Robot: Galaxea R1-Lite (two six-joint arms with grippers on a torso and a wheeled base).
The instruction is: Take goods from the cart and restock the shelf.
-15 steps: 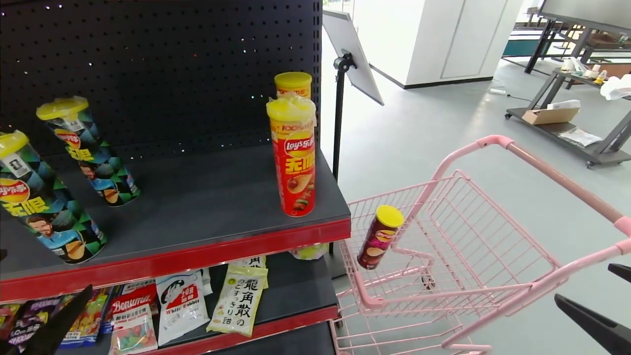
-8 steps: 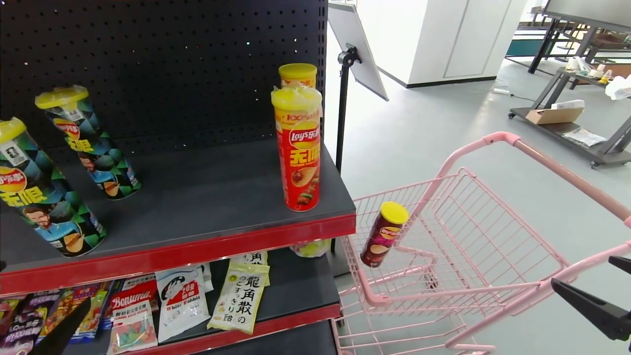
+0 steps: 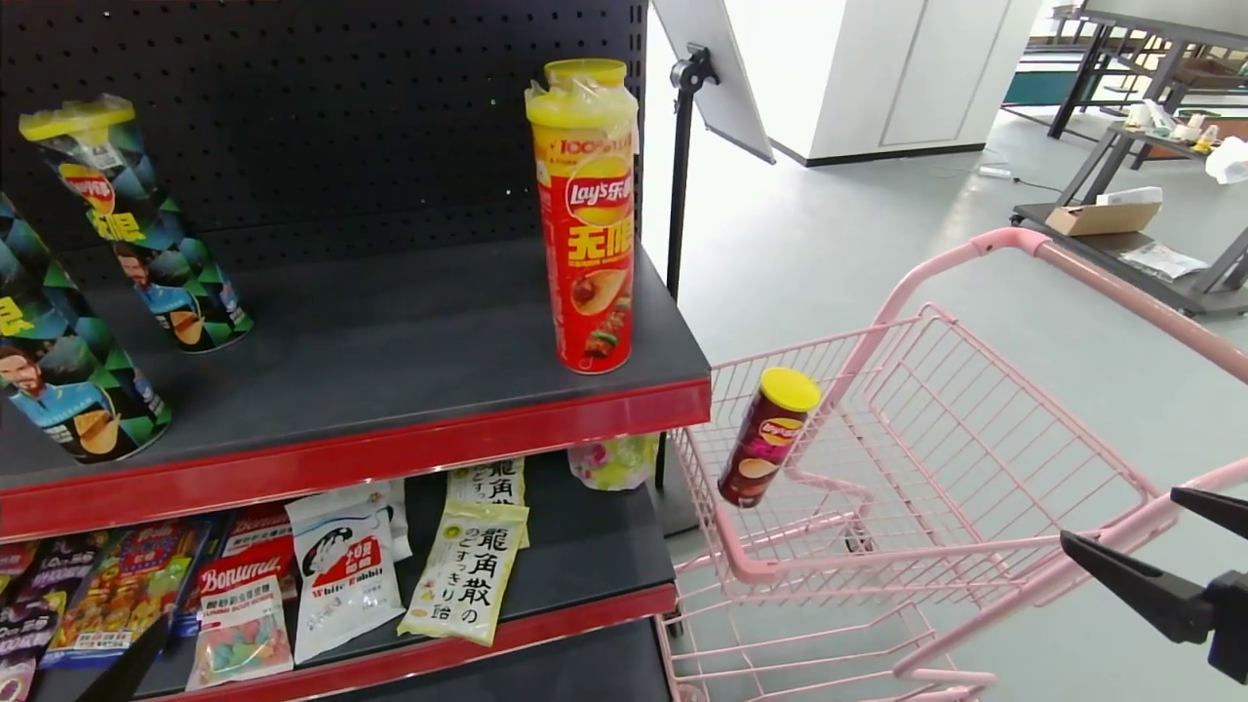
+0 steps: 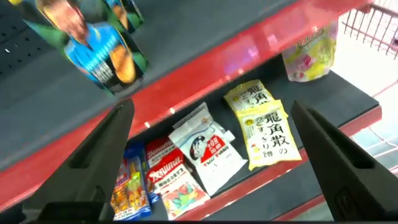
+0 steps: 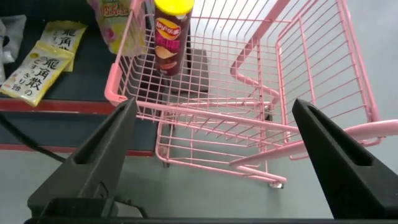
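Maroon can (image 3: 768,439) inside pink wire cart (image 3: 1014,240)

The cart (image 3: 1121,292) is glossy coated metal wire (the shelf deck (image 3: 390,322) looks matt).

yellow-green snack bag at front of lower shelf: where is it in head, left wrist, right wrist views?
Head view: yellow-green bag on the lower shelf front edge, right of the white bag.
Left wrist view: yellow-green bag beside the same white bag.
Right wrist view: yellow-green bag on the shelf, away from the pink cart.
Shared landmark: pale bag at the shelf end nearest the cart.
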